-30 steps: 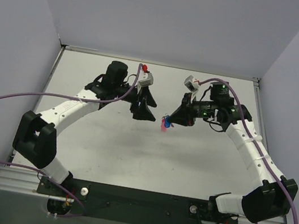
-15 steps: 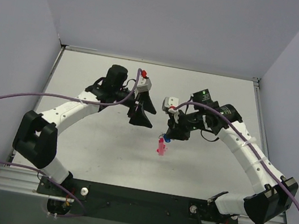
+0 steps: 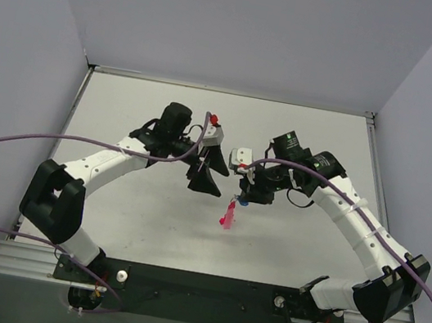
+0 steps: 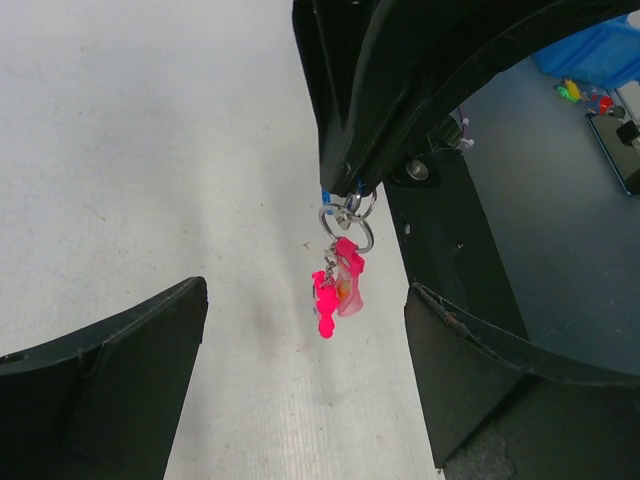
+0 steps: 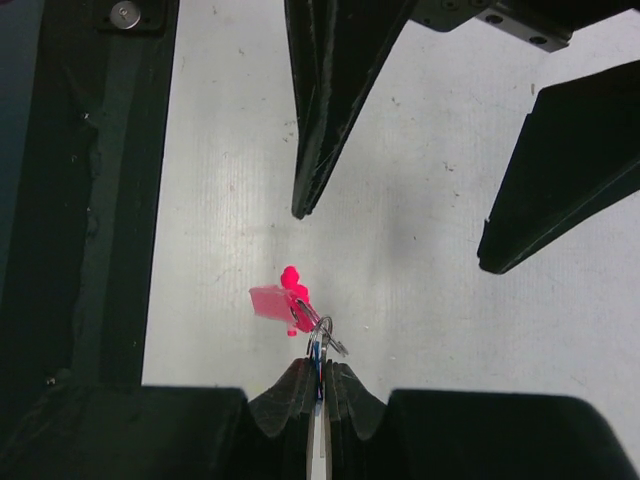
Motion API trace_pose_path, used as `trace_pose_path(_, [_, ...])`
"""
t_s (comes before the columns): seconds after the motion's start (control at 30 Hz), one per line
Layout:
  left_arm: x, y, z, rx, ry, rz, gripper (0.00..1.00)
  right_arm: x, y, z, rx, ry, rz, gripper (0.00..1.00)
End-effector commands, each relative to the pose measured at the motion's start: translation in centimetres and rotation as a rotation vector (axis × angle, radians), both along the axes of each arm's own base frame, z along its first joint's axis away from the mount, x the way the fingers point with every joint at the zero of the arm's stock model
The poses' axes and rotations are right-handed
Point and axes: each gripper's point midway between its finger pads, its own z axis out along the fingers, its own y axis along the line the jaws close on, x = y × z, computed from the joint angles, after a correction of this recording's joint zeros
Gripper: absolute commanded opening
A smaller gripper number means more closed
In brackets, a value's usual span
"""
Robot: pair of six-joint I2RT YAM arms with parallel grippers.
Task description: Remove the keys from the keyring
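Observation:
My right gripper (image 3: 240, 200) is shut on the blue key (image 5: 316, 360), of which only a thin blue edge shows between the pads. The silvery keyring (image 5: 322, 335) hangs from that key just below the fingertips, and the pink keys (image 5: 280, 298) dangle from it above the table. In the left wrist view the keyring (image 4: 347, 225) and pink keys (image 4: 338, 285) hang from the right gripper's tips. My left gripper (image 3: 206, 183) is open and empty, just left of the hanging keys and not touching them. Its fingers (image 5: 320, 130) show across from the keys in the right wrist view.
The white table (image 3: 149, 217) lies under both grippers. A black rail (image 3: 195, 286) runs along its near edge, and grey walls close the back and sides. Purple cables (image 3: 3, 147) loop off both arms.
My right gripper turned and came down toward the centre, so the keys now hang straight below it. My left gripper moved a little toward the table's near edge.

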Motion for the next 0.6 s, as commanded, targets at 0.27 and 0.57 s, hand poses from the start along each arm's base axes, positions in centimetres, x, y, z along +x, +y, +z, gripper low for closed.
trace_pose_path(0.27, [-0.7, -2.0, -1.5, 0.027, -0.071, -0.044, 0.9, -3.4, -1.0, 0.0, -0.016, 0.035, 0.114, 0.0])
trace_pose_path(0.57, [-0.2, -2.7, -2.0, 0.04, -0.016, -0.096, 0.9, -4.5, -1.0, 0.4, 0.008, 0.056, 0.16, 0.0])
